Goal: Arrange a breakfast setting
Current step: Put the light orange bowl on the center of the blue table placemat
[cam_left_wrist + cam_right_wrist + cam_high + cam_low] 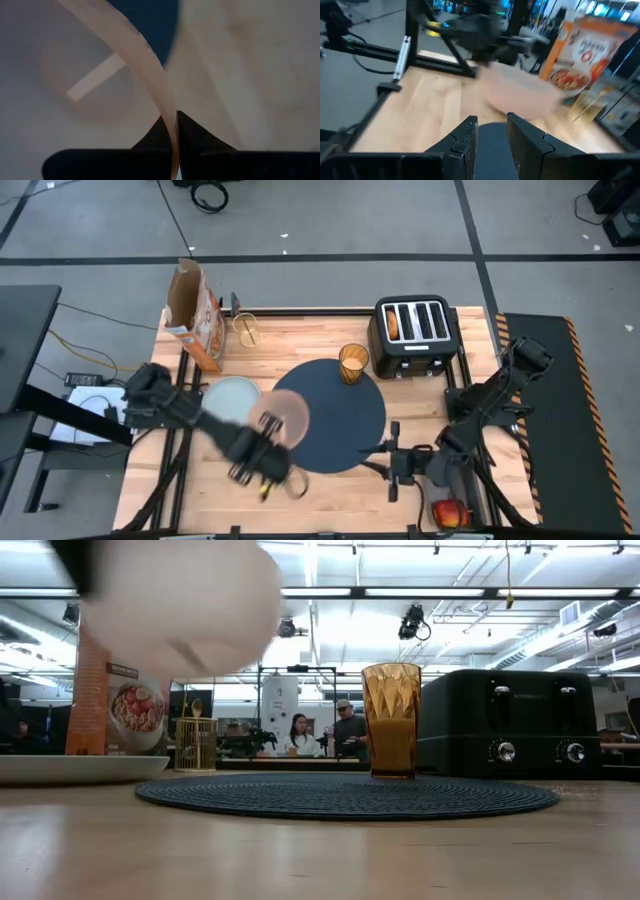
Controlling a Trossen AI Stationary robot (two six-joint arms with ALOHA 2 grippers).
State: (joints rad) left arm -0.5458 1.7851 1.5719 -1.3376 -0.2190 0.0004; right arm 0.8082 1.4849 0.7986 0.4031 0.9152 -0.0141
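My left gripper is shut on the pink bowl, which hangs over the left edge of the round dark-blue mat. The low view shows the bowl well above the table. A pale-blue plate lies flat just left of the mat. An amber tumbler stands upright on the mat's far edge. My right gripper hovers open at the mat's near right edge, pointing left with nothing between its fingers. A red apple lies at the near right. My left gripper pinches the bowl's rim on the bowl's near side, one finger inside the bowl and one outside. The fingers come from above, pointing steeply down. The bowl is lifted clear of the table and the mat, its opening upward.
A black toaster stands at the far right with a bagel in one slot. A tall cereal box stands at the far left, and a small gold wire holder with a gold spoon beside it. Bare wood lies along the near edge.
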